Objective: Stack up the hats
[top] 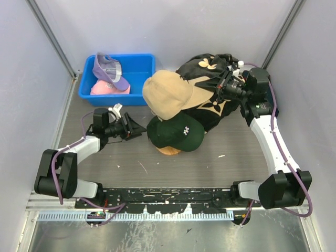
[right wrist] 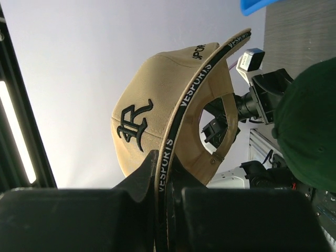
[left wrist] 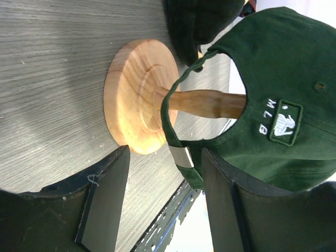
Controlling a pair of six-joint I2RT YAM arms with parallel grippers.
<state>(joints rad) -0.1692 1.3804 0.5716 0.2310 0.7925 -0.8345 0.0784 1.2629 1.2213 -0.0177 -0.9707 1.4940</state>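
A dark green hat (top: pixel 176 131) sits on a wooden stand (top: pixel 168 150) in the middle of the table. In the left wrist view the green hat (left wrist: pixel 283 79) shows its back strap and the stand's post and base (left wrist: pixel 136 94). My left gripper (top: pixel 134 127) (left wrist: pixel 165 153) is open just left of it, and the strap's end hangs between the fingers without being pinched. My right gripper (top: pixel 219 88) (right wrist: pixel 167 157) is shut on the edge of a tan hat (top: pixel 167 94) (right wrist: pixel 152 105) and holds it above and behind the green one. A purple hat (top: pixel 109 71) and a pink hat (top: pixel 105 89) lie in the blue bin.
The blue bin (top: pixel 139 65) stands at the back left. A black cloth with tan flower marks (top: pixel 212 102) lies heaped at the back right under the right arm. Grey walls close in the sides and back.
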